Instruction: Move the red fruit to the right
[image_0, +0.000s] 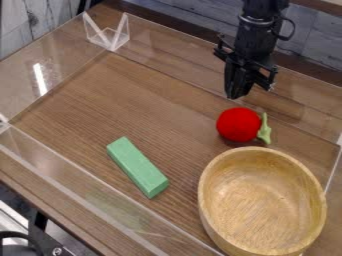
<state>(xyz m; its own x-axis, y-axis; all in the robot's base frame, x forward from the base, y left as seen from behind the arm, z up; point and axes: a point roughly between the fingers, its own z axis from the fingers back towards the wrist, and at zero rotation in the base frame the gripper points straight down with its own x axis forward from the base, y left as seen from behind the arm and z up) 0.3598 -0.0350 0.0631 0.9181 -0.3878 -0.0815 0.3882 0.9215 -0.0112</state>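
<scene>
The small round toy fruit (238, 123) is bright red, with a green leafy bit on its right side. Just below the fruit, the big round wooden bowl (263, 201) is light yellow-brown, with thin darker lines of wood grain inside it. Far to the left of the bowl, the flat rectangular block (138, 166) is soft green all over. The wooden table top (134, 105) is dark brown with long thin stripes running across it. Above the fruit, the metal gripper (243, 91) is black. The see-through plastic walls (54, 60) around the table have no colour, only pale shiny edges
</scene>
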